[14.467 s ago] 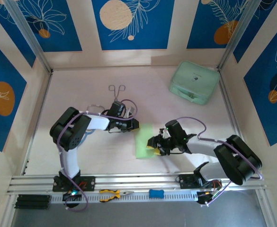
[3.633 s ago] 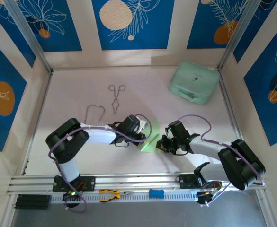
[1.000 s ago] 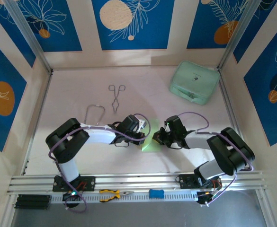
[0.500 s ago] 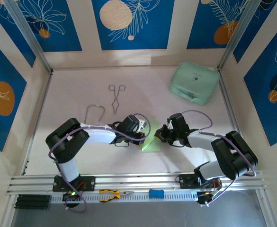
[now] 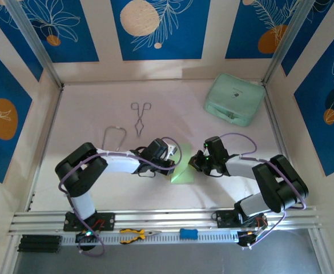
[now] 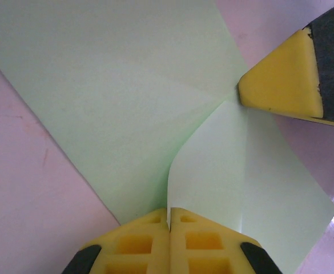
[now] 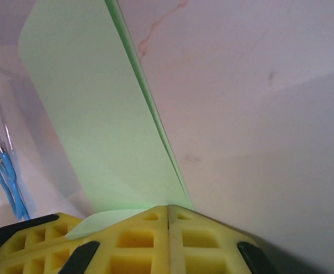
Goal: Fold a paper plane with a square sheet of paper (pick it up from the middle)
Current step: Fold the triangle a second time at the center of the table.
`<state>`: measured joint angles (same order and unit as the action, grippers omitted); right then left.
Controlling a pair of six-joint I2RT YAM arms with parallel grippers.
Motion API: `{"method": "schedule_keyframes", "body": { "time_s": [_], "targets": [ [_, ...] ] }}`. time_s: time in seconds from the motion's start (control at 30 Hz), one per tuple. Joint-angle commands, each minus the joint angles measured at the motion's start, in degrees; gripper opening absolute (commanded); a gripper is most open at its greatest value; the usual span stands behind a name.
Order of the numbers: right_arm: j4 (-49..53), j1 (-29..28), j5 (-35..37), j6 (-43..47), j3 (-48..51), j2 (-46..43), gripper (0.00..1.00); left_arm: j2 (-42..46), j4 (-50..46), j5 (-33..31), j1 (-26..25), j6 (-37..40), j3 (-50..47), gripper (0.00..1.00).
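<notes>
1. Square sheet of paper: lay partly folded on the desk, well apart from the mint-green case, nearer the arm bases than the case and to its left in the overhead view. One flap stood raised; the rest lay flat.
2. Left gripper: stood at the side of the sheet turned away from the case. Its pads were pressed together and pinched the raised flap, whose edge curved up into the seam between them.
3. Right gripper: stood at the side of the sheet facing the case. Its pads were pressed together and pinched the sheet; the tip rested on the sheet where the flap's crease began.
4. Step in hand (a judgement): a corner flap was being turned over toward the centre line. This was an early fold, and no dart shape had formed yet.
5. Good practice: the right tip should serve as a fixed pivot and press straight down so the sheet cannot slide. The left gripper should carry the flap over in a low arc and align its edge before flattening.
6. Caution: the paper looked thin, so a sideways pull could drag or tear it.
</notes>
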<state>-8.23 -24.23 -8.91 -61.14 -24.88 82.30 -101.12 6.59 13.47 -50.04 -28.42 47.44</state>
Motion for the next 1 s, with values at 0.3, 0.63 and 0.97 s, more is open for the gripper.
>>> {"method": "schedule_keyframes", "body": {
  "time_s": [0.3, 0.63, 0.97],
  "targets": [
    [12.5, 1.2, 6.2, 3.7, -4.6, -2.7, 0.0, -1.1, -4.3, 0.1, 0.5, 0.4, 0.2, 0.0],
    [0.1, -3.1, -1.8, 1.2, 0.1, -7.6, 0.02, -1.0, -4.5, 0.0, 0.5, 0.4, 0.2, 0.0],
    [-5.0, -5.5, -6.5, -0.3, -1.1, -0.8, 0.01, -1.2, -4.6, 0.2, 0.4, 0.4, 0.4, 0.0]
  ]
}}
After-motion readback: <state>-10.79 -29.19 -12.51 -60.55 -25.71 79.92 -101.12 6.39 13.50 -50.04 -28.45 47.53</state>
